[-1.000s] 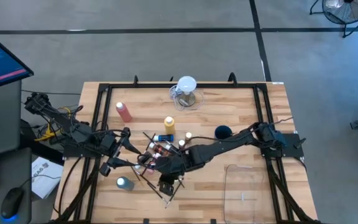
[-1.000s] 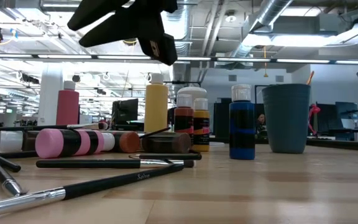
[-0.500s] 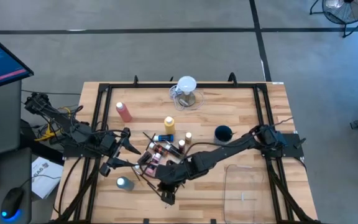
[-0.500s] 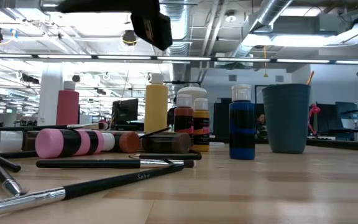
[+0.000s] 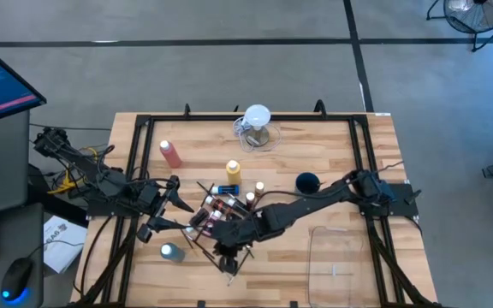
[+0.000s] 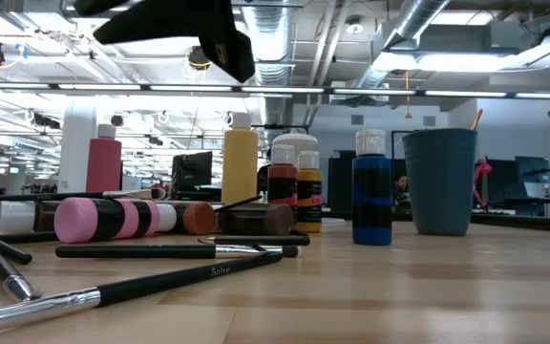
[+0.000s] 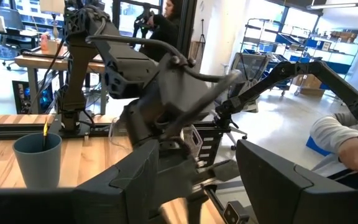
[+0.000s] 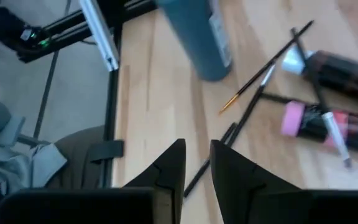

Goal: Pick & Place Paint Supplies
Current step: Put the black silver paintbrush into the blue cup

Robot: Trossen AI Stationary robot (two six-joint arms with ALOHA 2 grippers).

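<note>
The table (image 5: 332,154) spreads under me, with a clear bin (image 5: 342,257) lying at its near right corner. My right arm reaches across the wood toward the near middle, and my right pincer (image 8: 196,163) hangs above the brushes (image 5: 202,246), its fingers a narrow slit apart with nothing between them. My left pincer (image 7: 194,165) waits at the table's left edge, fingers set wide and empty. A dark blue cup (image 5: 307,181) stands right of centre; a white lamp (image 5: 257,128) sits at the far middle. The pink-red bottle (image 5: 171,154) stands far left, well apart from the rest, and the yellow bottle (image 5: 233,171) stands near the middle. A teal bottle (image 5: 172,251) stands alone at the near left. The small paint bottles (image 5: 221,207) lie and stand in a cluster just beyond my right pincer, one pink-capped bottle (image 6: 113,219) on its side. Thin dark brushes lie crossed among them and on the wood in front.
</note>
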